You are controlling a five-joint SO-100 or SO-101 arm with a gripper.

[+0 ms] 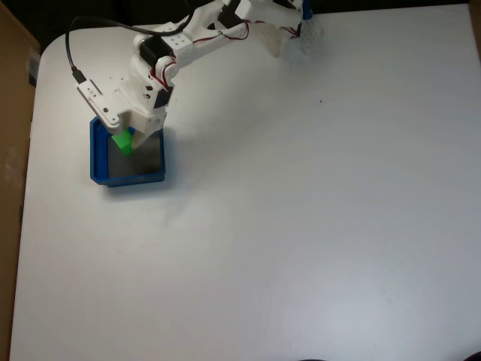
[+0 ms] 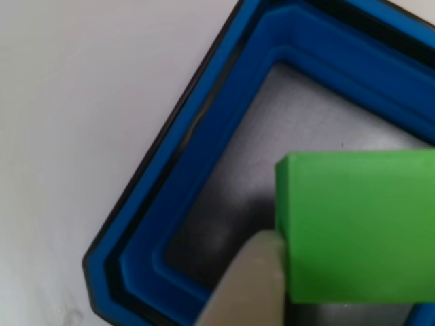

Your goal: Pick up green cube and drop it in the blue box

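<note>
The blue box (image 1: 96,154) lies at the left of the white table, its grey floor showing. My gripper (image 1: 129,143) hangs over the box's upper part, shut on the green cube (image 1: 122,141). In the other view the green cube (image 2: 357,227) fills the lower right, above the grey floor, with one white finger (image 2: 248,288) pressed against its left face. The blue box wall (image 2: 204,163) runs diagonally there. The second finger is hidden.
A white arm (image 1: 195,34) reaches in from the top of the fixed view, with a black cable looping at its wrist. A brown board (image 1: 11,113) borders the table on the left. White tabletop (image 1: 301,226) spreads right of and below the box.
</note>
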